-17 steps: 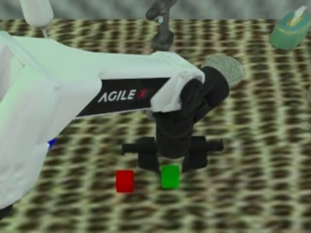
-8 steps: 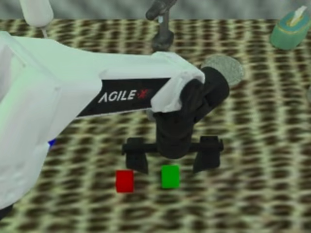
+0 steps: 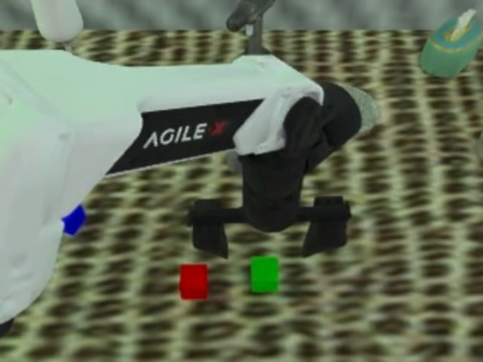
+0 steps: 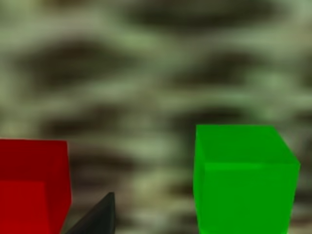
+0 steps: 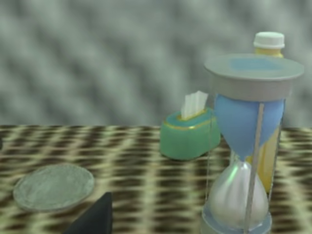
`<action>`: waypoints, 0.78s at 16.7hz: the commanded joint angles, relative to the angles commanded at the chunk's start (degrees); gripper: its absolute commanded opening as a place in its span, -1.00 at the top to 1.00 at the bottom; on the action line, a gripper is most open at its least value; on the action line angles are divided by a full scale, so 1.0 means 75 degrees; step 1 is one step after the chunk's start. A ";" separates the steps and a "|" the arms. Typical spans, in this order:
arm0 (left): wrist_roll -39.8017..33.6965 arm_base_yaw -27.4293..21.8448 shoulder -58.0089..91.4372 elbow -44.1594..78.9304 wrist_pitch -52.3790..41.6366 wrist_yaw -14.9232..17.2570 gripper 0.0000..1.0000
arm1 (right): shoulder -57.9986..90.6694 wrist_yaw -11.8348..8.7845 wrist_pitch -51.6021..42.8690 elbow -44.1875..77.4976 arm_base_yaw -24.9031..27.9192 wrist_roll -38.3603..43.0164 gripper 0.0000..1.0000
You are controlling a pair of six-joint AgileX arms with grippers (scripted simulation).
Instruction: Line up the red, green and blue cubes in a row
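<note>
Since the earlier frame, the left gripper (image 3: 268, 240) has been raised from the green cube (image 3: 264, 274), fingers spread wide and empty. Beside it, apart, the red cube (image 3: 193, 281) is seen; the blue cube (image 3: 74, 220) is half hidden under the arm. Behind are a silver disc (image 5: 53, 186), tissue box (image 3: 451, 47) and hourglass (image 5: 241, 146).

red cube (image 3: 193, 280) beside green cube (image 3: 264, 274); blue cube (image 3: 74, 220) well apart.
</note>
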 joint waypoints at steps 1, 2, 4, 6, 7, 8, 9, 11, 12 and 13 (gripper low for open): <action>-0.0005 0.0017 -0.0074 0.0192 -0.0291 0.0001 -1.00 | 0.0000 0.0000 0.0000 0.0000 0.0000 0.0000 -1.00; -0.0009 0.0034 -0.0149 0.0380 -0.0573 0.0002 -1.00 | 0.0000 0.0000 0.0000 0.0000 0.0000 0.0000 -1.00; -0.0008 0.0066 -0.0289 0.0676 -0.0970 0.0004 -1.00 | 0.0000 0.0000 0.0000 0.0000 0.0000 0.0000 -1.00; -0.0005 0.0076 -0.0334 0.0757 -0.1062 0.0004 -1.00 | 0.0000 0.0000 0.0000 0.0000 0.0000 0.0000 -1.00; -0.0005 0.0076 -0.0334 0.0757 -0.1062 0.0004 -1.00 | 0.0000 0.0000 0.0000 0.0000 0.0000 0.0000 -1.00; -0.0005 0.0076 -0.0334 0.0757 -0.1062 0.0004 -1.00 | 0.0000 0.0000 0.0000 0.0000 0.0000 0.0000 -1.00; -0.0005 0.0035 -0.0305 0.0739 -0.1042 0.0004 -1.00 | 0.0000 0.0000 0.0000 0.0000 0.0000 0.0000 -1.00; 0.0095 0.0099 -0.0319 0.0715 -0.1027 0.0004 -1.00 | 0.0000 0.0000 0.0000 0.0000 0.0000 0.0000 -1.00; 0.0260 0.0208 -0.0339 0.0678 -0.1006 0.0005 -1.00 | 0.0000 0.0000 0.0000 0.0000 0.0000 0.0000 -1.00; 0.0509 0.0368 -0.0370 0.0621 -0.0974 0.0006 -1.00 | 0.0000 0.0000 0.0000 0.0000 0.0000 0.0000 -1.00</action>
